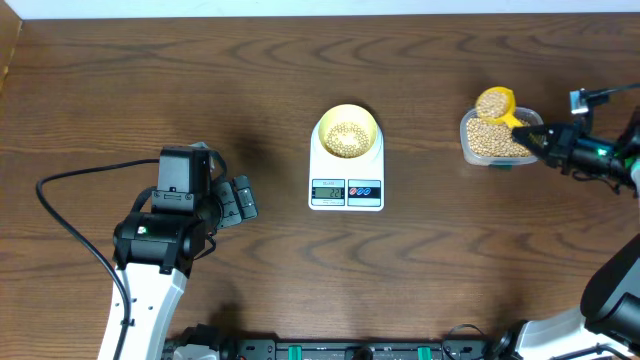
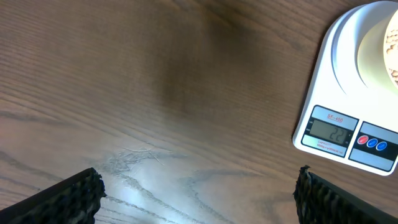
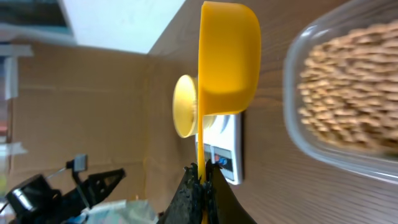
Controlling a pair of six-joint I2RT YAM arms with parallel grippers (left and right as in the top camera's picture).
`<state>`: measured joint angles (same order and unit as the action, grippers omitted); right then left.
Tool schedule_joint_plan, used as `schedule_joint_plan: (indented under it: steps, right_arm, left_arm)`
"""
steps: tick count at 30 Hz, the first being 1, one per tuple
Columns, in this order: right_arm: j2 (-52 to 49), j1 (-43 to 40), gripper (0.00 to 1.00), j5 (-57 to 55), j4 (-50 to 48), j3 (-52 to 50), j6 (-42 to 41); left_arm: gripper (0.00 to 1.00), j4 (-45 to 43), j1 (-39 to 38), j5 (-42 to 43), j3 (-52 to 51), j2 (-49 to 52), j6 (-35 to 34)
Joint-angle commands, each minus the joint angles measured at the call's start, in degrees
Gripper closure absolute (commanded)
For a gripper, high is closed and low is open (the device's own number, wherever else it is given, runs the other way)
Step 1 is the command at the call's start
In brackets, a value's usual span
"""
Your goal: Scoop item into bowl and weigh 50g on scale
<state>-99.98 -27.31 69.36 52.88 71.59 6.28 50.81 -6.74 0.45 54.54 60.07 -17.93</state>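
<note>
The pale yellow bowl stands on the white scale at mid-table and holds some tan beans. The scale's display shows in the left wrist view. A clear tub at the right is full of beans. My right gripper is shut on the handle of the bright yellow scoop, which is filled with beans and held at the tub's upper left edge. In the right wrist view the scoop is seen from behind. My left gripper is open and empty, left of the scale.
A black cable loops from the left arm over the table's left part. A cardboard wall shows past the table's edge in the right wrist view.
</note>
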Motion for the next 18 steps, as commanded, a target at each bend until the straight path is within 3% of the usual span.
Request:
schedule_joint_plan:
  steps: [1,18]
  right_arm:
    - [-0.52,2.64,0.99,5.35,0.07,-0.26,-1.03]
    - [-0.52,14.95,0.99,9.46,-4.68,-0.26,-12.5]
  left_arm:
    - [0.0,0.15,0.35,-0.96,-0.07,0.15,0.52]
    - [0.0,0.15,0.35,-0.96,-0.07,0.15,0.52]
